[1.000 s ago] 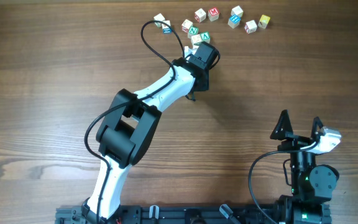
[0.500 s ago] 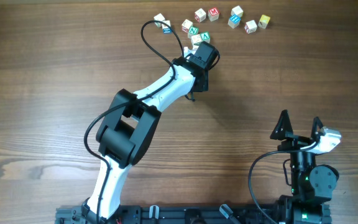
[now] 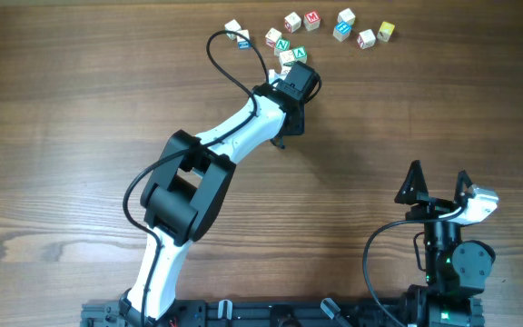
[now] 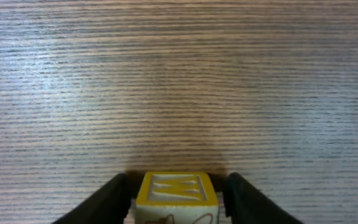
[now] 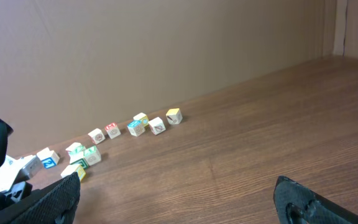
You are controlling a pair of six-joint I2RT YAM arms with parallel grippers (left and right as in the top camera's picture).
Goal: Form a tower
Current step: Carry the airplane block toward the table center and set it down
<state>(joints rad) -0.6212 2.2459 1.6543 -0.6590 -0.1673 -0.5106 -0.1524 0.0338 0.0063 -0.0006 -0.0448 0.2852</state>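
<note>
At the bottom centre of the left wrist view, my left tool [image 4: 176, 180] stands slightly open, fingers just off both sides of the yellow-rimmed W cube [image 4: 176, 190]. What lies under that cube I cannot tell. Lower right overhead, my right tool [image 3: 439, 173] gapes wide, holding nothing.

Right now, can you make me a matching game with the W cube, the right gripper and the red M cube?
Things:
1. W cube
2. right gripper
3. red M cube

Where or how:
A. in the far row of loose cubes
B. between the fingers of the left gripper
C. wide open, holding nothing

Pairs: 1-B, 2-C, 3-A
</note>
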